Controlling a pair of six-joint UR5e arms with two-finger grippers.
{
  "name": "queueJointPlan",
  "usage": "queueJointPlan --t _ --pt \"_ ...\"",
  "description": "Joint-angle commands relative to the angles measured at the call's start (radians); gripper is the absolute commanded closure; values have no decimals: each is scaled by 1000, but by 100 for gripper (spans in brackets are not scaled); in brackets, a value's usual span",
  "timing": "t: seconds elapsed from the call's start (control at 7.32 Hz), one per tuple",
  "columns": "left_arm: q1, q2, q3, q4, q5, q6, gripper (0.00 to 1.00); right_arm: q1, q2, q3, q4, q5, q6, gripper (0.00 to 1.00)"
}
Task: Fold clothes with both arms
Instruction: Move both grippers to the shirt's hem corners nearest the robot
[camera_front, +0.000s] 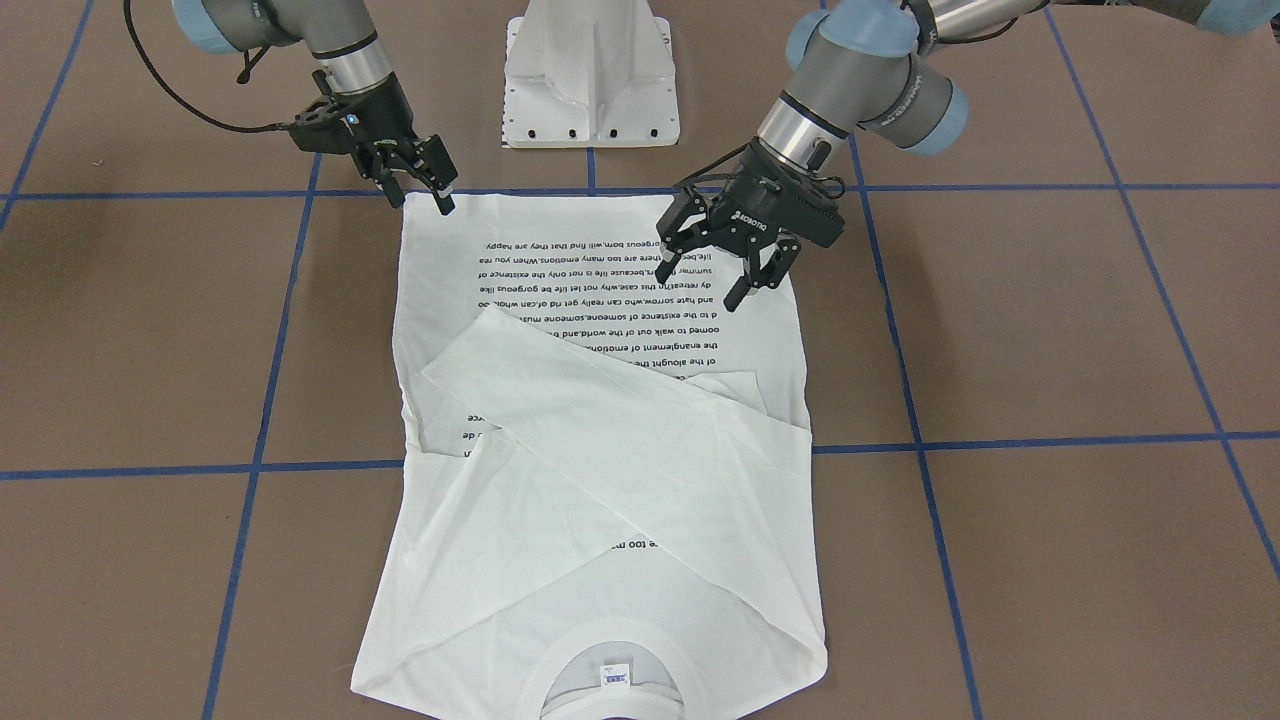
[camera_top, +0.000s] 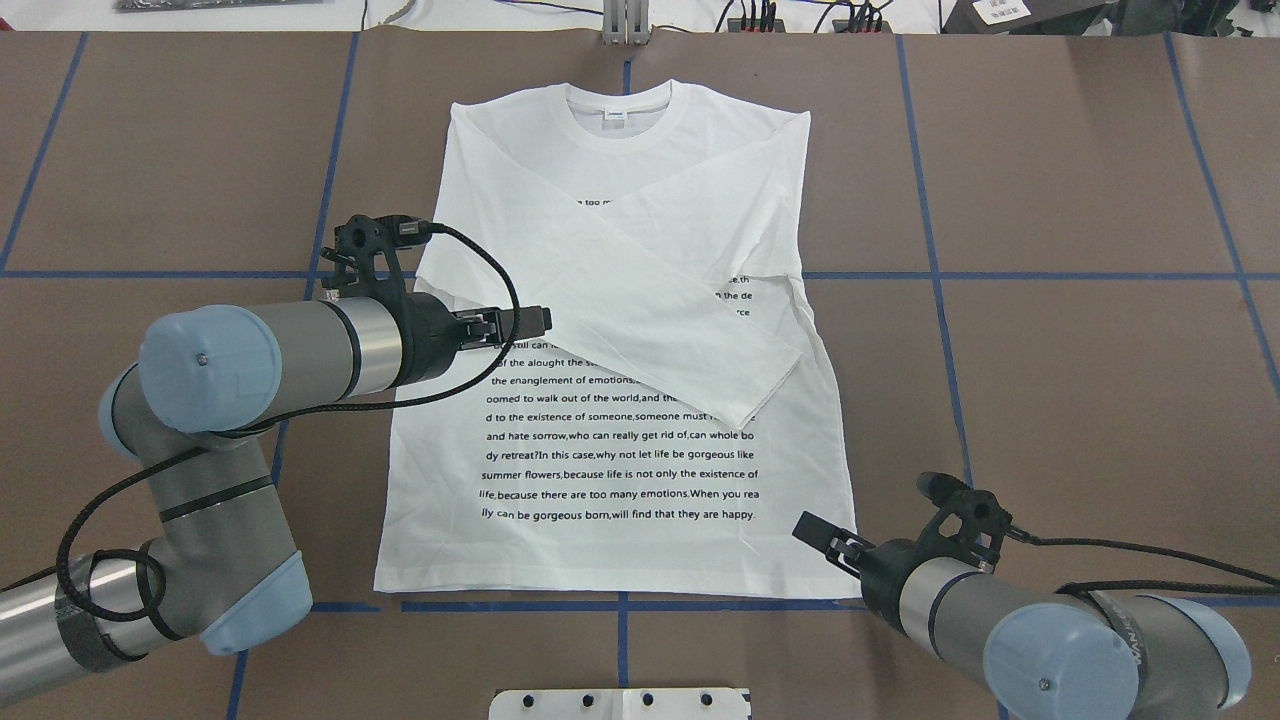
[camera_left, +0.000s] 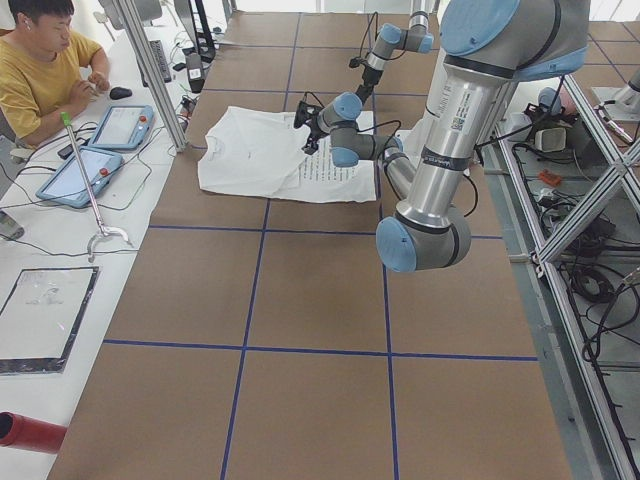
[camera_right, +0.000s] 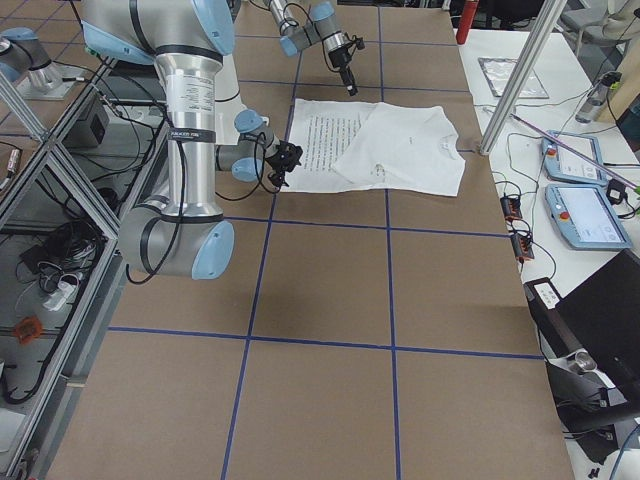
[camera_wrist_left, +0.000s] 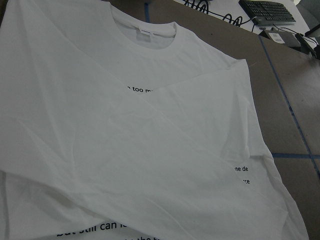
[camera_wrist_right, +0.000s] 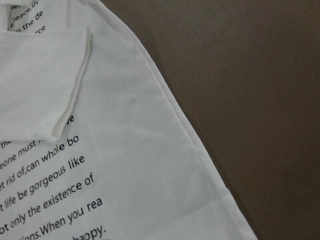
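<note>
The white T-shirt (camera_top: 620, 450) lies flat on the counter (camera_top: 1080, 350) with its print facing up. In the overhead view its long axis runs straight up the frame, from the hem at the bottom to the collar (camera_top: 620, 100) at the top. Both sleeves are crossed over the chest, and the upper sleeve (camera_top: 680, 330) slants down to a cuff right of centre.

The likely next step is to lift the hem and carry it up toward the collar, and the two claws are unevenly placed for that. The right claw (camera_front: 421, 200) sits at the upper left of the front-facing view, right at one hem corner (camera_top: 850, 590). Its fingers are parted and hold nothing. The left claw (camera_front: 705, 285) is spread wide and also empty. It hangs over the printed lines partway up the shirt's length, well apart from the other hem corner (camera_top: 382, 585) at the lower left of the overhead frame. So the right claw is much nearer its grasp point, and the left one would have to travel down the frame and outward to match it.

The left claw hovers above the cloth, but I cannot tell whether the right claw touches it or only hovers too. Neither wrist view shows its own fingers. In the overhead view the left arm (camera_top: 300, 350) hides part of the shirt's left edge. The front-facing frame cuts the collar off at its bottom edge. The lower sleeve is mostly covered by the upper one.
</note>
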Motion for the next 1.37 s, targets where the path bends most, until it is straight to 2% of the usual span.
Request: queueJointPlan --t 0.0,0.68,1.23 --pt "0 12 3 -4 -48 -47 5 -37 -1 2 -56 -23 61 7" --pt "2 14 7 -4 -41 -58 3 -68 -3 3 -71 -21 83 17" --pt "6 12 9 -6 -41 -93 2 -68 -18 15 -72 -14 83 21"
